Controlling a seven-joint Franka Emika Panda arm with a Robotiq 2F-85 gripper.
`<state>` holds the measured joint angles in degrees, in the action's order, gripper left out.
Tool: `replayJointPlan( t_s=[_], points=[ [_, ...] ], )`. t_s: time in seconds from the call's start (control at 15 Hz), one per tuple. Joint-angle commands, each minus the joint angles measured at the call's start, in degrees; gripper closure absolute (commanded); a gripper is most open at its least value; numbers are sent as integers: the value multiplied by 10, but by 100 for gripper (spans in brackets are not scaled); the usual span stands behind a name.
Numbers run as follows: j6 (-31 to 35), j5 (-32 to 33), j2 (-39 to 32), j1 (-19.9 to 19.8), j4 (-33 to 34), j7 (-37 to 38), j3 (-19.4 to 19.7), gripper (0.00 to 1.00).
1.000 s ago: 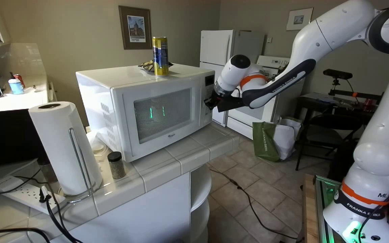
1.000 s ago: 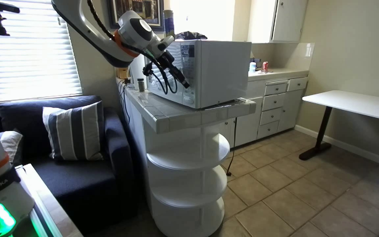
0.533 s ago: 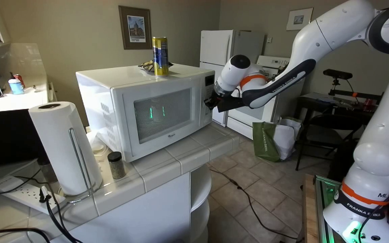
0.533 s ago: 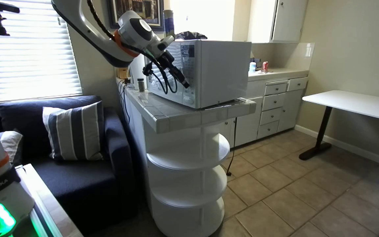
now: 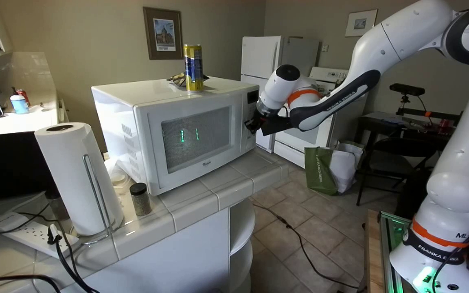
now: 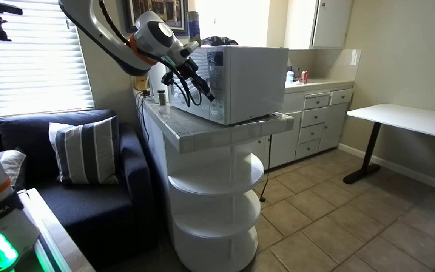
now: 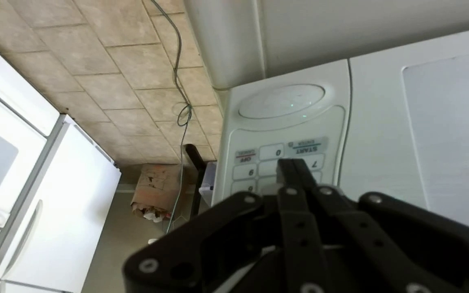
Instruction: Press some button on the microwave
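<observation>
In the wrist view the closed, empty pincer [image 7: 293,162] is pointing toward twelve o'clock at the microwave [image 7: 377,130] keypad [image 7: 269,167] — reach seemingly done, press unconfirmed.

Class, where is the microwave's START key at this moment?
In the wrist view, the START key appears upside down, just right of the 0 key, between the oval panel above and the 7 key below.
</observation>
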<state>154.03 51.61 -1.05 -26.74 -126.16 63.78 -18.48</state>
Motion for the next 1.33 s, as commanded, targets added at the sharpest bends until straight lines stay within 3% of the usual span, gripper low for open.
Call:
replayJointPlan(
  t_s=[0.0,0.2,0.27,0.6,1.27],
  points=[
    [-33,-26,7,5,1,-23,-5,100],
    [-57,-44,13,6,3,-39,-5,100],
    [-66,-57,14,91,4,-54,80,100],
    [-88,-54,7,161,8,-63,149,100],
    [-69,-42,-18,206,12,-54,201,100]
  ],
)
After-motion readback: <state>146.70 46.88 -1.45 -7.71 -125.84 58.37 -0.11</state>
